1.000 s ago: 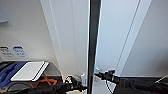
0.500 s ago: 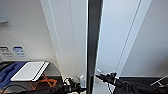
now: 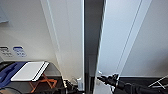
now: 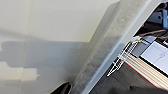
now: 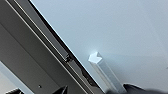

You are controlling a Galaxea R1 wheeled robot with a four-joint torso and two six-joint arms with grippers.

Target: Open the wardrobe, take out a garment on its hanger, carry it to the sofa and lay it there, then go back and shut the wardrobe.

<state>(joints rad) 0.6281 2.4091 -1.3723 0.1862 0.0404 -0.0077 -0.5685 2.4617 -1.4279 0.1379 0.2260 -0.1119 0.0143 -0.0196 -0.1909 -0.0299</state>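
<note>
White and flat, the tall wardrobe (image 3: 72, 37) takes up most of the head view, its two full-height doors parted by a narrow dark gap (image 3: 92, 37) that runs from top to bottom; what lies inside that gap is too dark to make out. At the far left of this view a blue object (image 3: 8, 72) is partly covered by a pale flat board (image 3: 28, 70), which rests above orange crossed legs (image 3: 43, 83); the blue object and the legs are cut off by other things or the picture's edge, so their full shapes are unclear. On the wall above them sit two small labelled plates (image 3: 19, 51), unreadable. The left gripper (image 3: 71, 87) shows low down, just beside the left door's small white handle (image 3: 79, 83); its fingers are parted wide. Right of the gap, the right door (image 3: 117, 37) stands slightly ajar. The black right gripper (image 3: 103, 79) reaches in from the right and meets this door's edge near its handle (image 3: 99, 73), but whether it clasps anything is not clear. The right wrist view gives the square white handle bar (image 5: 105, 72) standing out from the door face, with a dark fingertip (image 5: 135, 88) at its base. The left wrist view shows the pale door panel (image 4: 50, 37) and its grey edge, with a white wire frame (image 4: 122, 58) beyond it.
</note>
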